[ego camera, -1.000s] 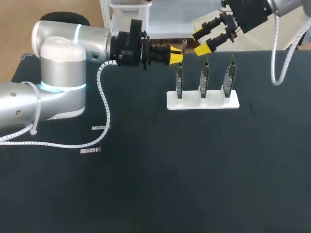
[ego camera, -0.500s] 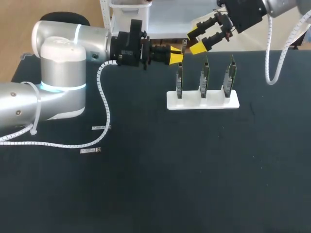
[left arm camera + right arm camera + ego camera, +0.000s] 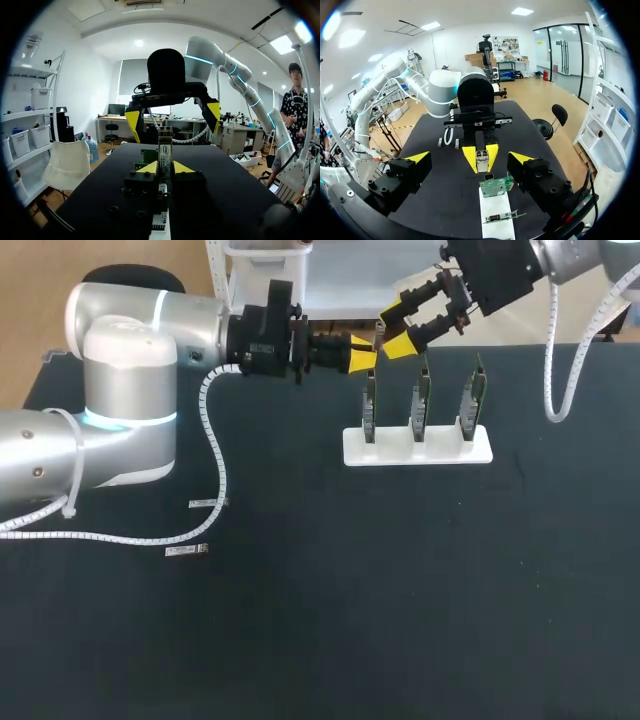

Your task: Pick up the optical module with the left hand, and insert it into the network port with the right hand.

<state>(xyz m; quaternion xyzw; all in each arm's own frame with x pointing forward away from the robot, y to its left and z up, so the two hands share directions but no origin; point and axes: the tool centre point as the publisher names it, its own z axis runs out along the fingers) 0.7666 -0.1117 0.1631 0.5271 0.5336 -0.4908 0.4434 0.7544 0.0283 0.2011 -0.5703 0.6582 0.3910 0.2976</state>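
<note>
The left hand [image 3: 362, 358] is clamped on the optical module [image 3: 164, 142], holding it above the worktop's [image 3: 400, 590] far edge, near the white rack [image 3: 418, 446] of boards. The right hand [image 3: 396, 328] faces it close by, fingers spread wide.

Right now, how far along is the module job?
Pickup looks done: the left gripper is shut on the optical module, off the table. In hand: the handover, the right gripper open around it, not touching. Left: the right grip, then insertion into a network port on the boards in the white stand.
</note>
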